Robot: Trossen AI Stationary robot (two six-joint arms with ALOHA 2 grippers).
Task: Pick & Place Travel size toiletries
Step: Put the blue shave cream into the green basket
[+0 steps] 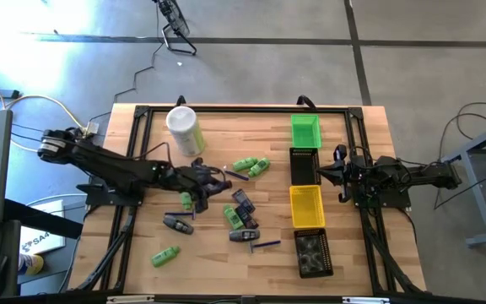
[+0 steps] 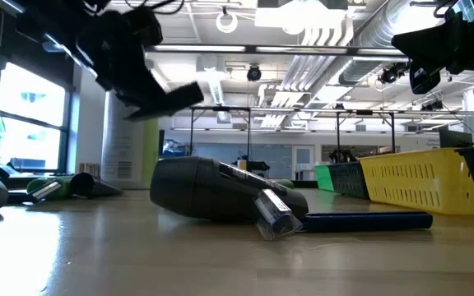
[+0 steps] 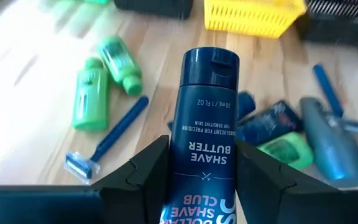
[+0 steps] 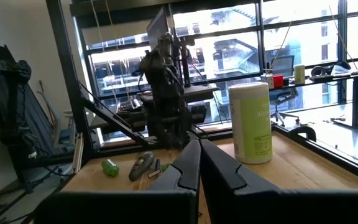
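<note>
The left tool (image 3: 201, 180) is closed on a dark blue tube (image 3: 204, 118), one finger (image 3: 143, 171) pressing on each side of it. The tube's long axis runs straight out between the fingers, and its flip cap is the far end, pointing away from the tool toward the yellow bin (image 3: 253, 14).

Only the left wrist view shows the printed label. From above, the left tool (image 1: 199, 179) is just a dark shape over the middle of the tabletop (image 1: 226, 253), and the tube cannot be made out there.

Beyond the tool lie two green mini bottles (image 3: 101, 81), a blue razor (image 3: 107, 138) and a grey tube (image 3: 331, 140).

The right tool (image 4: 197, 163) waits beside the bins, its fingers pressed together and holding nothing.
</note>
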